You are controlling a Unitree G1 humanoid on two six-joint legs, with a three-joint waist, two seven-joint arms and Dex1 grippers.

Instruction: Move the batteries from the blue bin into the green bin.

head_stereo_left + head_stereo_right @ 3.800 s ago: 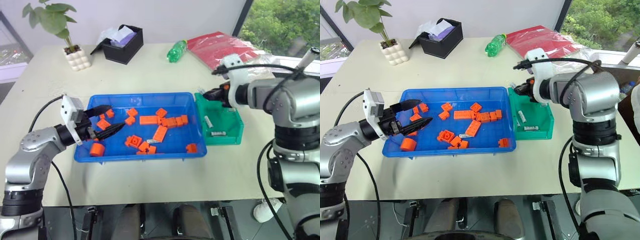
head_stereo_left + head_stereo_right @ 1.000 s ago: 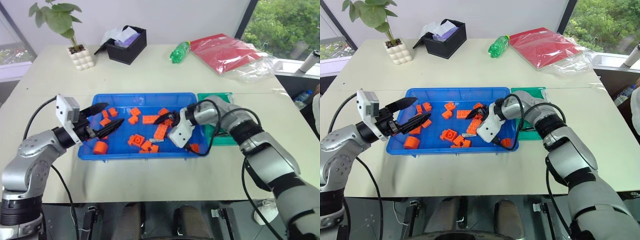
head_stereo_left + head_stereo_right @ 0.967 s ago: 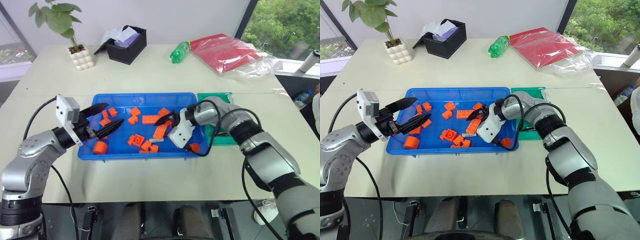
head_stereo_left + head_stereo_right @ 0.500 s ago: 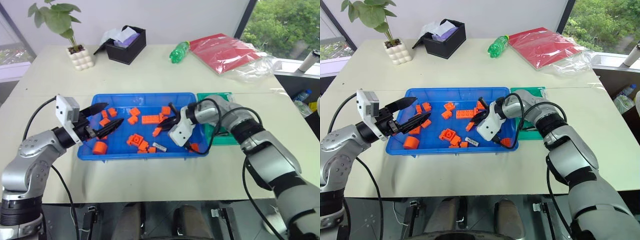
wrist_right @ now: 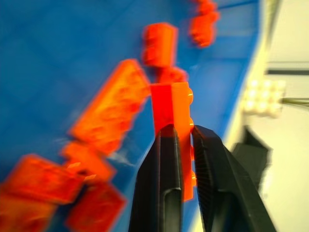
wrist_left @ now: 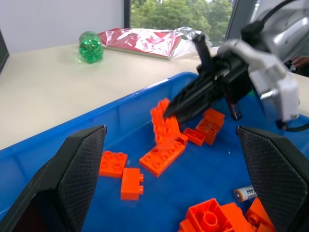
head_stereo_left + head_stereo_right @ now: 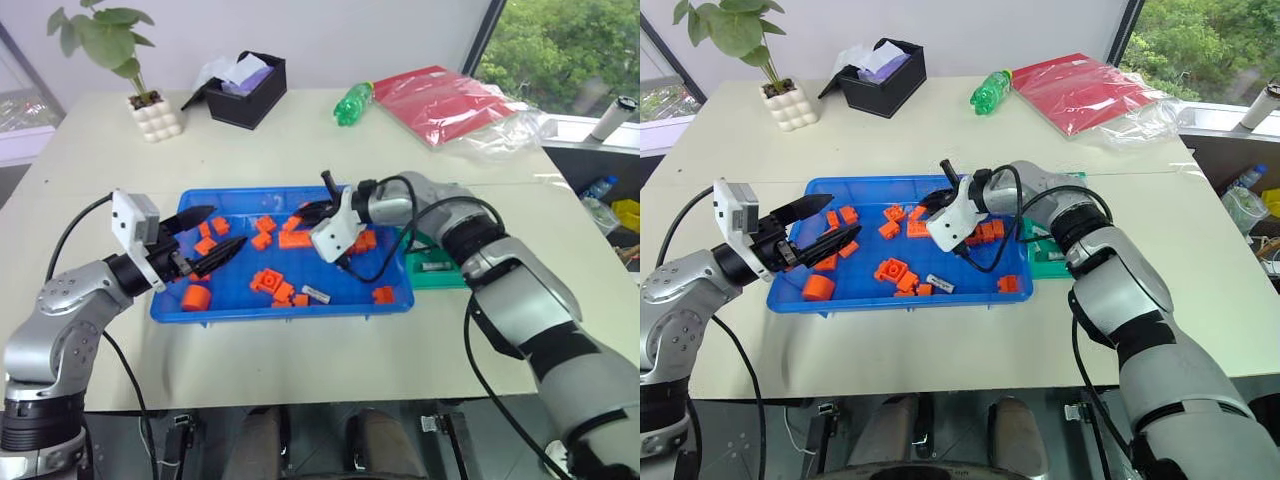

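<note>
Lying loose in your shallow blue plastic bin [image 7: 240,308], one small silver-grey battery [image 7: 316,294] awaits transfer to the green plastic bin [image 7: 440,270]. Your right gripper [image 5: 183,137] pinches an orange toy brick [image 5: 173,104], probably mistakenly; your left gripper [image 7: 213,235] hovers spread.

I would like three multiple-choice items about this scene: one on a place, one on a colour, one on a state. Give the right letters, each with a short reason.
1. The green bin stands at the blue bin's:
A) robot's right side
B) robot's left side
C) far side

2. The toy bricks are:
A) yellow
B) orange
C) white

3. The left gripper's fingers are:
A) shut on a battery
B) shut on a brick
C) open, empty

Answers:
1 A: it stands beside the blue bin's right wall.
2 B: all look orange.
3 C: the fingers stand wide apart, nothing between.
</note>
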